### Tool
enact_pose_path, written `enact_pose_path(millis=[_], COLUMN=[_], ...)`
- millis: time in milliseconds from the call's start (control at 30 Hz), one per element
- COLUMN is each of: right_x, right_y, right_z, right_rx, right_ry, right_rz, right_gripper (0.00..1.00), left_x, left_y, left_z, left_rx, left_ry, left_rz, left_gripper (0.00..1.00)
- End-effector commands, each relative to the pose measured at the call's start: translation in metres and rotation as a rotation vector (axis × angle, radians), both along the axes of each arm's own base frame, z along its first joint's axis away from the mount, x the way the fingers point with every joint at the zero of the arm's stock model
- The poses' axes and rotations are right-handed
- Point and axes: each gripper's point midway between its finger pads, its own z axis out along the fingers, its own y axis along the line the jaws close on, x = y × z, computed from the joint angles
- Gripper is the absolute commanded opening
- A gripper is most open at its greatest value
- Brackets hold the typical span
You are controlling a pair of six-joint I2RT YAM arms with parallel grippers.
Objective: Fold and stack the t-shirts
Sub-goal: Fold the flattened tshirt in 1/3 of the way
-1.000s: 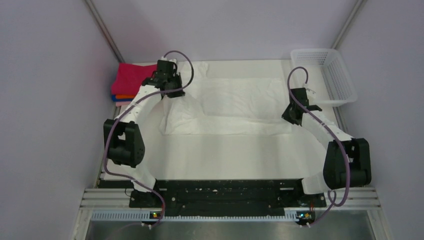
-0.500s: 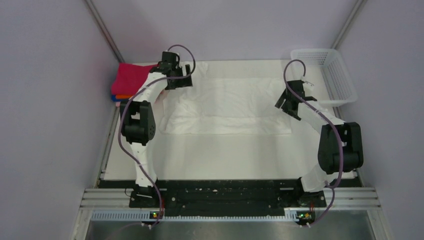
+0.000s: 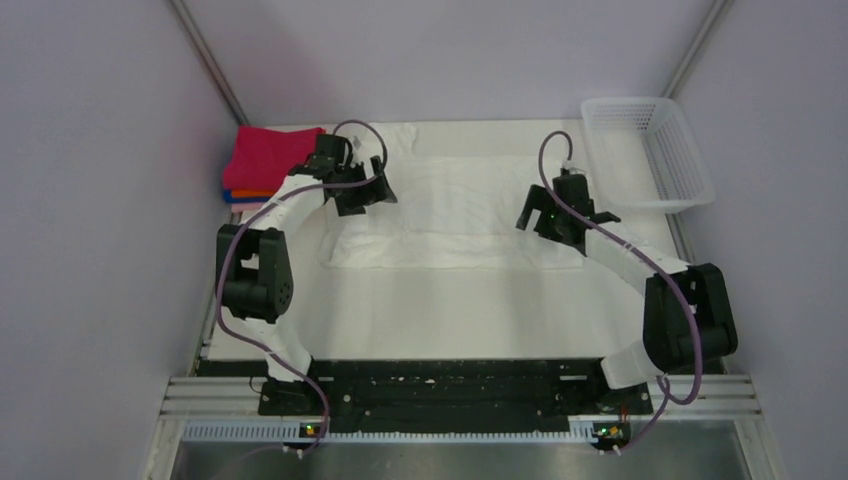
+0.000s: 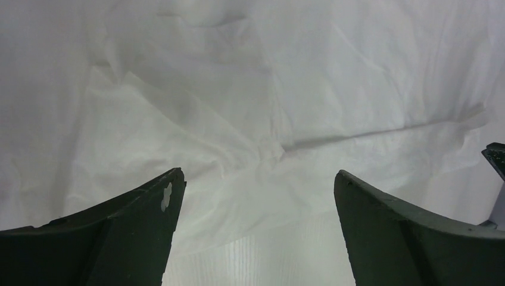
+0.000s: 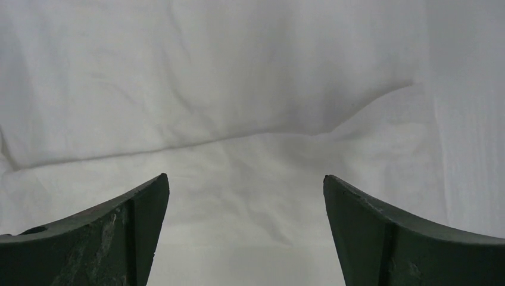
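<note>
I've brought both arms inward over the white t-shirt (image 3: 455,205), left gripper (image 3: 366,192) and right gripper (image 3: 543,214) spread open and empty, poised for another fold

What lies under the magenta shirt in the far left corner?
An orange shirt edge, then a blue shirt edge, then a pink shirt edge, peek out below the magenta shirt. Their bodies are covered.
</note>
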Motion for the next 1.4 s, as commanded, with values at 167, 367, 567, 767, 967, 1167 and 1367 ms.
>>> enact_pose_path(millis=[167, 367, 567, 767, 967, 1167, 1367], right_x=[0.014, -0.015, -0.071, -0.126, -0.172, -0.175, -0.128], right_y=[0.039, 0.03, 0.03, 0.029, 0.035, 0.038, 0.043], right_z=[-0.028, -0.067, -0.086, -0.081, -0.078, -0.065, -0.023], right_rx=[0.101, 0.07, 0.051, 0.071, 0.128, 0.163, 0.144], right_ry=[-0.006, 0.114, 0.203, 0.245, 0.284, 0.233, 0.055], right_rz=[0.137, 0.083, 0.077, 0.081, 0.113, 0.134, 0.12], right_gripper=[0.99, 0.99, 0.99, 0.99, 0.99, 0.99, 0.99], left_x=[-0.022, -0.061, -0.114, -0.184, -0.23, -0.237, -0.201], left_y=[-0.006, 0.004, 0.024, 0.037, 0.045, 0.047, 0.021], left_z=[-0.057, -0.088, -0.109, -0.118, -0.111, -0.094, -0.051], left_rx=[-0.057, -0.029, 0.038, 0.043, 0.026, 0.01, -0.119], left_ry=[0.164, 0.242, 0.308, 0.362, 0.359, 0.312, 0.161], left_rz=[0.049, 0.092, 0.155, 0.226, 0.293, 0.313, 0.197], left_gripper=[0.99, 0.99, 0.99, 0.99, 0.99, 0.99, 0.99])
